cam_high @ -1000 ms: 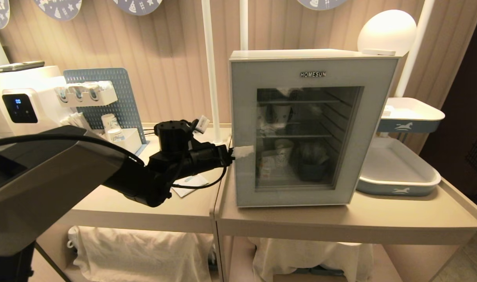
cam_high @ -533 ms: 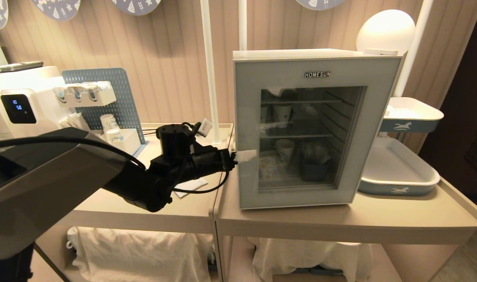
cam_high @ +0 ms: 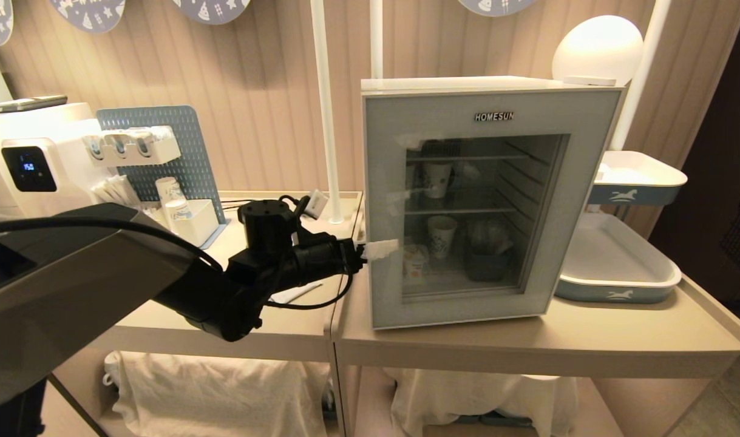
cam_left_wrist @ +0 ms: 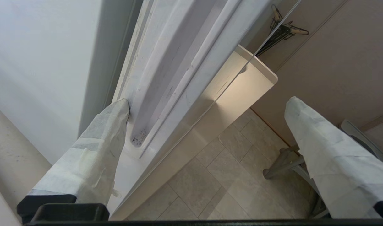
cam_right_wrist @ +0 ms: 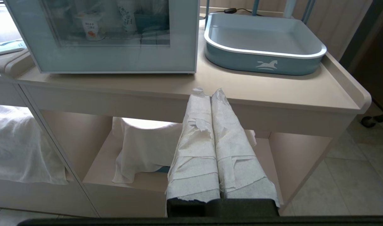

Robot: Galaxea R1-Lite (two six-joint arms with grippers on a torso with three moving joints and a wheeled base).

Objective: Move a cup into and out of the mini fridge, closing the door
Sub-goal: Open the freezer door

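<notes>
The mini fridge [cam_high: 491, 85] stands on the right table. Its door [cam_high: 382, 152] is ajar by a crack along its left edge. My left gripper [cam_high: 379, 249] is open at that edge. In the left wrist view one wrapped finger [cam_left_wrist: 97, 147] has its tip in the gap between the fridge body and the door [cam_left_wrist: 178, 62], and the other finger [cam_left_wrist: 329, 150] hangs free in front. Behind the glass the cup [cam_high: 414, 262] sits on the fridge floor, and the right wrist view shows the cup [cam_right_wrist: 91, 29] too. My right gripper [cam_right_wrist: 207, 91] is shut and empty, parked below the table's front edge.
Taller paper cups [cam_high: 441, 233] and a dark tub [cam_high: 485, 264] share the fridge. A blue tray [cam_high: 612, 267] lies right of it, below a second tray [cam_high: 640, 176]. On the left table are a water dispenser [cam_high: 30, 158], a pegboard [cam_high: 157, 152], paper cups [cam_high: 170, 191] and white poles [cam_high: 324, 109].
The door's left edge has swung a little outward toward me, and the left gripper has come along with it, still open. The right arm has not moved.
</notes>
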